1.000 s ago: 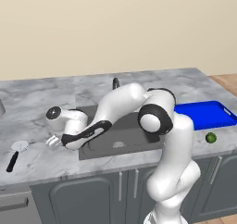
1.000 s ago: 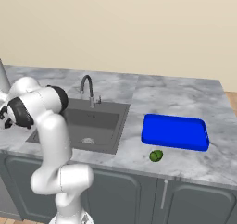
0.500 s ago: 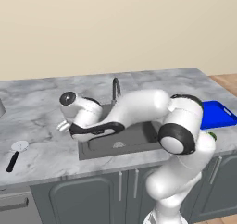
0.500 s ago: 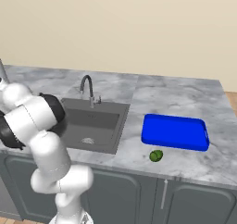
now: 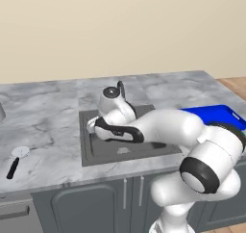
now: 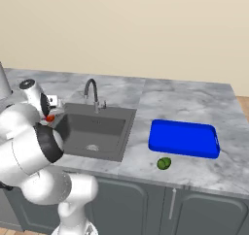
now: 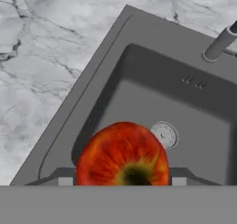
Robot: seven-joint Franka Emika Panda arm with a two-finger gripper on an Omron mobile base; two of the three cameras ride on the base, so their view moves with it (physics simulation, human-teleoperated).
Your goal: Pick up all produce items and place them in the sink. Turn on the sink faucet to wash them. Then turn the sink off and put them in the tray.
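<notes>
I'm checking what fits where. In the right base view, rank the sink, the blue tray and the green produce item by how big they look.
1. Sink
2. Blue tray, not far behind the sink; they lie at a similar distance, so the order should hold, though the arm hides the sink's left edge.
3. Green produce item, far smaller than either.

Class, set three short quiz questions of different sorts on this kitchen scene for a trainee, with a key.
1. True or false: the green produce item lies inside the blue tray.
2. What does the gripper hold? A) a red-orange produce item B) a utensil C) nothing
3. Fill in: the gripper hangs over the ____.

Key:
1. False; it lies on the counter in front of the tray.
2. A, the red-orange produce item.
3. sink.
</notes>
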